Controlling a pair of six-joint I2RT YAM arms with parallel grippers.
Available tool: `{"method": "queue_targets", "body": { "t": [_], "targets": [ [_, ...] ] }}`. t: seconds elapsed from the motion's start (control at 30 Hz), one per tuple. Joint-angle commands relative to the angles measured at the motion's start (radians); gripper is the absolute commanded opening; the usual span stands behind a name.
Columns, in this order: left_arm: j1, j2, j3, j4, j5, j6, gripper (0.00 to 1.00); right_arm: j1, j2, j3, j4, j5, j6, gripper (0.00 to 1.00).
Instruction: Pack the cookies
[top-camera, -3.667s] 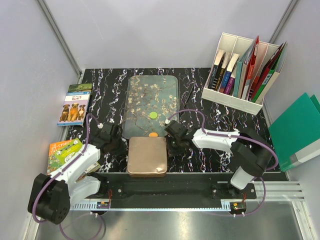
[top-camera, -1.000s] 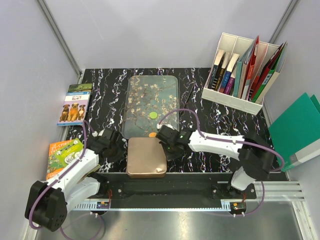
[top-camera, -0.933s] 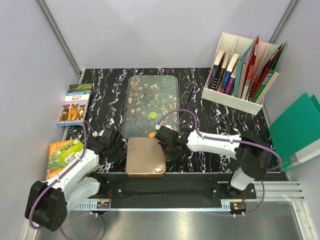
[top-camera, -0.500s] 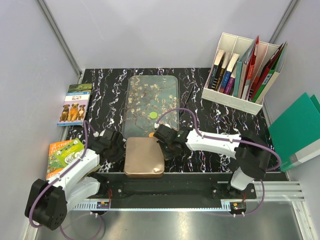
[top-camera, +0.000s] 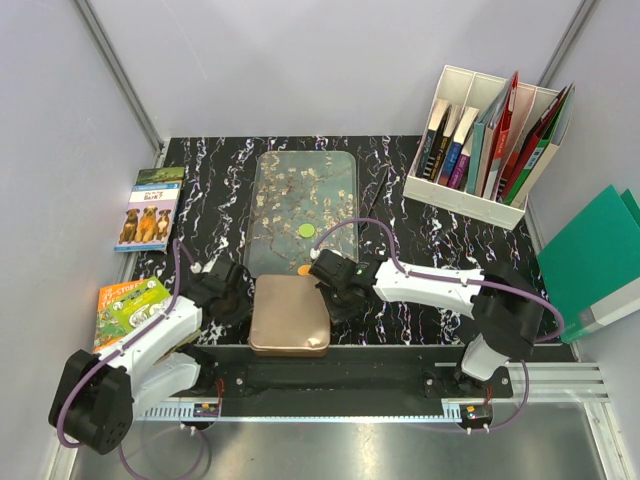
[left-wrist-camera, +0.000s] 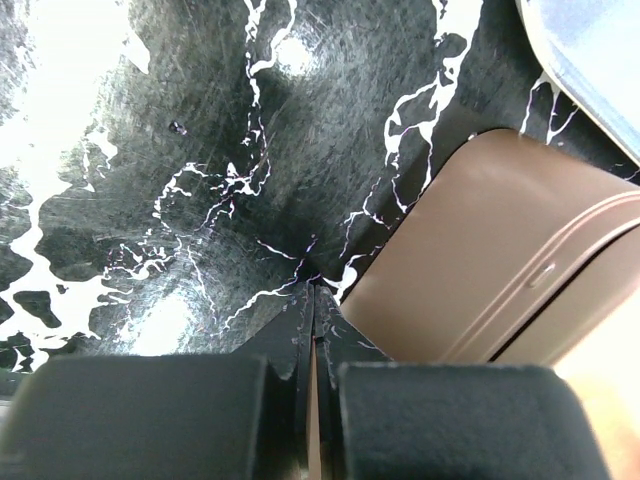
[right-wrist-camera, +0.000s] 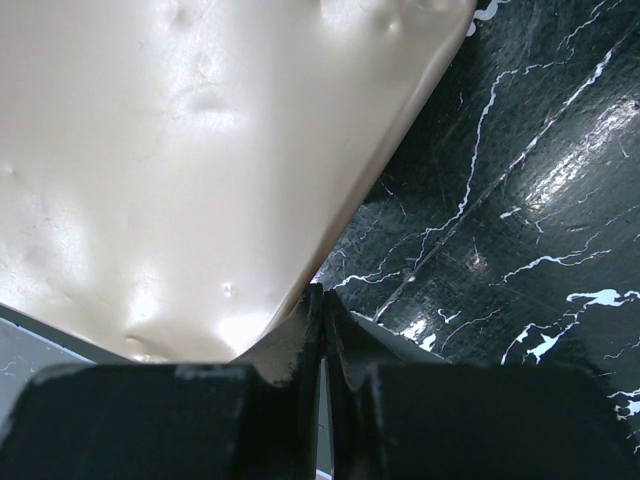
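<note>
Just below the blossom-patterned tray (top-camera: 303, 190), the two arms I am driving bracket a closed tin (top-camera: 290, 315). The left gripper (top-camera: 244, 305) sits at the tin's left edge and the right gripper (top-camera: 325, 303) at its right edge. Each has its black fingers pressed together, with nothing between them. Of the cookies, I can make out two, both on the tray. An orange cookie (top-camera: 304, 269) lies at the tray's lower end, just above the tin's upper rim, and a green cookie (top-camera: 306, 230) lies further up, near the tray's middle. Both are toward the top of the frame from either gripper. The right gripper is the nearer one, with the orange cookie just up and to its left. The cookies are flat and round, so they have no long axis to line up with. The tray's long side runs up and down the frame. The tin is a rounded square of rose-gold metal with a satin sheen, and the right wrist view shows faint dents in its lid. I cannot tell what the shut lid hides. The table (left-wrist-camera: 200, 150) is glossy black with white marble veining and throws back glare. The tray looks smooth and pale grey-blue. I judge that packing either cookie means opening the lid first, then reaching up the frame with jaws parted.
</note>
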Motion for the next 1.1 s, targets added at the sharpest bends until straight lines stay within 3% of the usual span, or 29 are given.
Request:
{"method": "queue_targets", "body": {
  "t": [0.0,0.37,0.63,0.8,0.87,0.97,1.0,1.03,1.07],
  "targets": [
    [-0.027,-0.013,0.024,0.058,0.045,-0.024,0.00,0.011,-0.047,0.015,0.145,-0.076,0.033,0.10],
    [-0.006,-0.036,0.204,-0.119,-0.147,0.078,0.00,0.010,-0.090,0.026,0.070,0.017,0.018,0.12],
    [0.106,-0.073,0.296,-0.194,-0.228,0.170,0.00,-0.010,-0.121,0.065,-0.068,0.173,-0.028,0.14],
    [0.112,-0.124,0.371,-0.210,-0.280,0.248,0.01,-0.021,-0.198,0.078,-0.085,0.302,-0.070,0.14],
    [0.112,-0.125,0.406,-0.179,-0.260,0.285,0.06,-0.021,-0.257,0.061,-0.019,0.325,-0.093,0.16],
    [0.112,-0.104,0.452,-0.130,-0.176,0.367,0.25,-0.021,-0.337,0.021,0.086,0.375,-0.116,0.29],
    [0.114,-0.099,0.466,-0.119,-0.135,0.390,0.30,-0.021,-0.356,-0.002,0.114,0.386,-0.139,0.38],
    [0.114,-0.098,0.472,-0.102,-0.124,0.398,0.45,-0.021,-0.389,-0.014,0.142,0.395,-0.151,0.43],
    [0.112,-0.096,0.474,-0.096,-0.119,0.400,0.53,-0.021,-0.403,-0.023,0.192,0.415,-0.169,0.50]
  ]
}}
